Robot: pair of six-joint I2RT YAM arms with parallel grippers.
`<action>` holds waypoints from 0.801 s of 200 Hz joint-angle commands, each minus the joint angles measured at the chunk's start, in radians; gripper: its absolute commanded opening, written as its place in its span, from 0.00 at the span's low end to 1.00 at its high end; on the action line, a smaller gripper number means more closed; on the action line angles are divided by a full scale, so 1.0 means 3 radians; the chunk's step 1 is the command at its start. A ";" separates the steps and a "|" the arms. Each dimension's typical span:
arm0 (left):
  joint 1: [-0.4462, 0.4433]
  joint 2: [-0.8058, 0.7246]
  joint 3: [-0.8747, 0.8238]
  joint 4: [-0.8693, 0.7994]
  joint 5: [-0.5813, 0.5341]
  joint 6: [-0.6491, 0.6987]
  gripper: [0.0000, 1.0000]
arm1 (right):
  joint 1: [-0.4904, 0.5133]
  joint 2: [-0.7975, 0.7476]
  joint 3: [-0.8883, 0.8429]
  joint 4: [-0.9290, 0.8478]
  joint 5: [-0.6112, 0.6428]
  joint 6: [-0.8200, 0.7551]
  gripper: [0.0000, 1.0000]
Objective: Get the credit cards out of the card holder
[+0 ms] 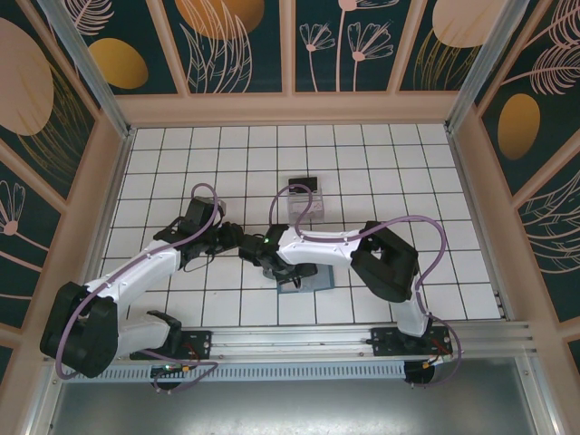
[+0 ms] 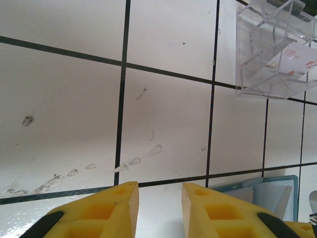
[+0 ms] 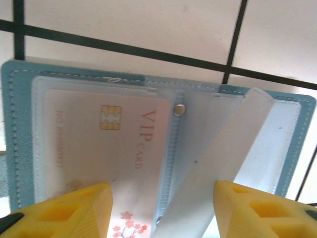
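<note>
Credit card (image 3: 94,148) in the card holder (image 3: 10,139) — tray (image 1: 304,207) behind it, apart.

One teal card holder (image 3: 9,148), lying open. Two pale credit cards (image 3: 94,148): one marked VIP inside the card holder behind clear plastic, and the other card (image 2: 291,59), with red marks, in the one clear tray (image 2: 250,44) beyond the card holder. One clear sleeve (image 3: 228,148) rises from the card holder's middle, beside one metal stud (image 3: 179,109). Two robot arms (image 1: 136,270), one gripper each: the left gripper (image 2: 159,208) beside the card holder, the right gripper (image 3: 163,208) over it.
</note>
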 commanded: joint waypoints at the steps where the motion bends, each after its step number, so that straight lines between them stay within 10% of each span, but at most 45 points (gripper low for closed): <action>1: 0.0018 0.0028 0.0120 -0.0046 0.0029 0.0059 0.30 | 0.0018 -0.0139 -0.0036 -0.0232 0.0231 0.0152 0.57; 102: -0.0021 0.0097 0.0256 -0.0122 0.0167 0.0064 0.29 | -0.0124 -0.0585 -0.0569 -0.0230 0.0372 0.0260 0.57; 160: -0.0533 0.0275 0.0445 -0.0110 0.0072 -0.0136 0.28 | -0.0417 -0.1025 -0.1172 0.0320 0.0053 0.0077 0.57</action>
